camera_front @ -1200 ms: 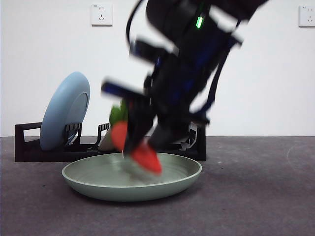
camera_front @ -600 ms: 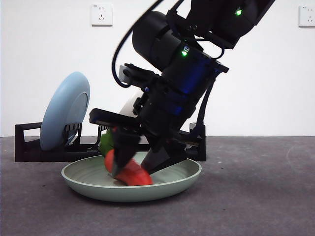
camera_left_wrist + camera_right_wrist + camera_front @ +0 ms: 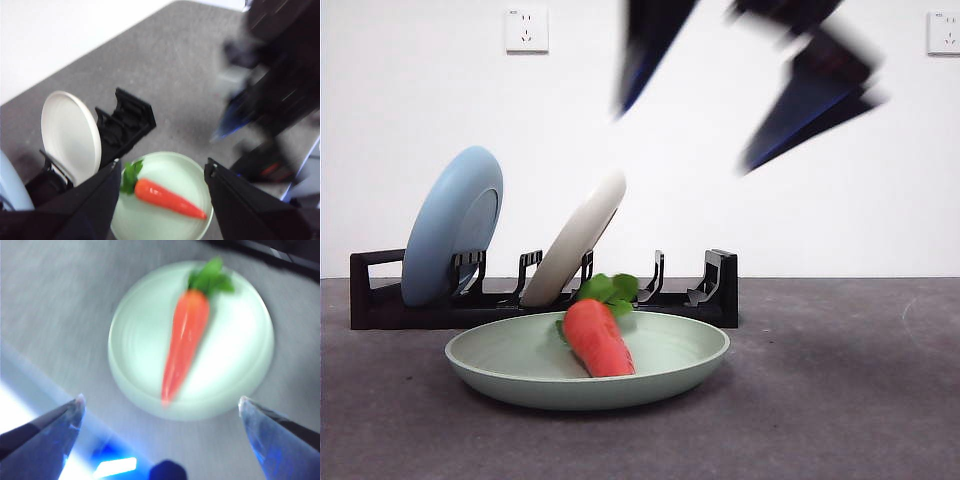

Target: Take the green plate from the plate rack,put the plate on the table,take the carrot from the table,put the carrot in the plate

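Orange-red, the carrot (image 3: 598,338) lies in the green plate (image 3: 500,375) on the desk (image 3: 840,400); we see both end effectors, right (image 3: 160,410) spread wide and left (image 3: 162,172) half open, empty, above.

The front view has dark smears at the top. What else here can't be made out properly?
- Front view: those smears are the right arm, motion-blurred and cut off by the top edge.
- Front view: the carrot lies in the green plate, whose rim hides its underside.
- Left wrist view: the light blue plate is cut by the edge, and the plate rack is partly behind the white plate.
- Right wrist view: everything is blurred.
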Controlling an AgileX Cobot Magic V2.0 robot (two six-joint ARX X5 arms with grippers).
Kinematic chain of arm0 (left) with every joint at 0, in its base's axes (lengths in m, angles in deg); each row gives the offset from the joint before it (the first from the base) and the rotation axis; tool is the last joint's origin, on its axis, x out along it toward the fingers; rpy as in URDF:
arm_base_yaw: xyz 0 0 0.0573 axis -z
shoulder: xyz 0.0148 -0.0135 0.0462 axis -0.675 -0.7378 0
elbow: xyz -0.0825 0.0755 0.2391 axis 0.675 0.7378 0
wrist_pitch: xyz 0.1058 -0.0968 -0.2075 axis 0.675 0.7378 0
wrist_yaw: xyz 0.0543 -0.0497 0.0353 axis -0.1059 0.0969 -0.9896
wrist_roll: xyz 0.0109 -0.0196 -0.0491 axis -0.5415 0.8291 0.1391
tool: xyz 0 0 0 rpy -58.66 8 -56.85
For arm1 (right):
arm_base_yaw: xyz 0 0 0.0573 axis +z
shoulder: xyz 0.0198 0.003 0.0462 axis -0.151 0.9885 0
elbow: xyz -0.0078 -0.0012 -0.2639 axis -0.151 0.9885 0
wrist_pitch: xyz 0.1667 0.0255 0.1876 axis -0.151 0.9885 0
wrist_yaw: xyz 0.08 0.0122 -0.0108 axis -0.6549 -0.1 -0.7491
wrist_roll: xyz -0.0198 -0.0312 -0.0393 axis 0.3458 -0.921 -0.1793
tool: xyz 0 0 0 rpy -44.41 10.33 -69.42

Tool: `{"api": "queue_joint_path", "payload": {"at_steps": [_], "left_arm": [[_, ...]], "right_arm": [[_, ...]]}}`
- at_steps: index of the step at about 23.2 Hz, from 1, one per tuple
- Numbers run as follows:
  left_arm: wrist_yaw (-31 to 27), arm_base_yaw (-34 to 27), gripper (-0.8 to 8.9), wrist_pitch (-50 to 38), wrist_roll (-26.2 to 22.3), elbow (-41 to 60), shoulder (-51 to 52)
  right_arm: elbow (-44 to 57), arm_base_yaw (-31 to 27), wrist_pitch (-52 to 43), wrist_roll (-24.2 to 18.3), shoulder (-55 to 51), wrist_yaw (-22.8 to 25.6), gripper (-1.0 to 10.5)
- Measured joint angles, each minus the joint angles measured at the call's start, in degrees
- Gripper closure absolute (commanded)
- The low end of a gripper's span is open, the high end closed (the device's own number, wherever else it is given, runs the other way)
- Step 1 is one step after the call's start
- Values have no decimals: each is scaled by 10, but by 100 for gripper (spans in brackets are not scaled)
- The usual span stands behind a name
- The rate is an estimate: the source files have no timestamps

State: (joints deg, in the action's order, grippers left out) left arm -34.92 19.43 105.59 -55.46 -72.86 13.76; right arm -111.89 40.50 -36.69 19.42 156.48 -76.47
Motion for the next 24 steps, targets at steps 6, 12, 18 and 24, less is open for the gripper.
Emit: {"api": "queue_joint_path", "payload": {"at_steps": [6, 12, 18, 24], "left_arm": [[1, 0, 637, 37, 16, 0, 0], [2, 0, 820, 65, 36, 0, 0], [2, 0, 818, 67, 45, 0, 0], [2, 0, 817, 67, 45, 0, 0]], "right_arm": [[0, 0, 168, 0, -185, -8, 644], [0, 0, 188, 0, -243, -8, 956], [0, 0, 188, 0, -245, -8, 946], [0, 0, 188, -2, -245, -7, 946]]}}
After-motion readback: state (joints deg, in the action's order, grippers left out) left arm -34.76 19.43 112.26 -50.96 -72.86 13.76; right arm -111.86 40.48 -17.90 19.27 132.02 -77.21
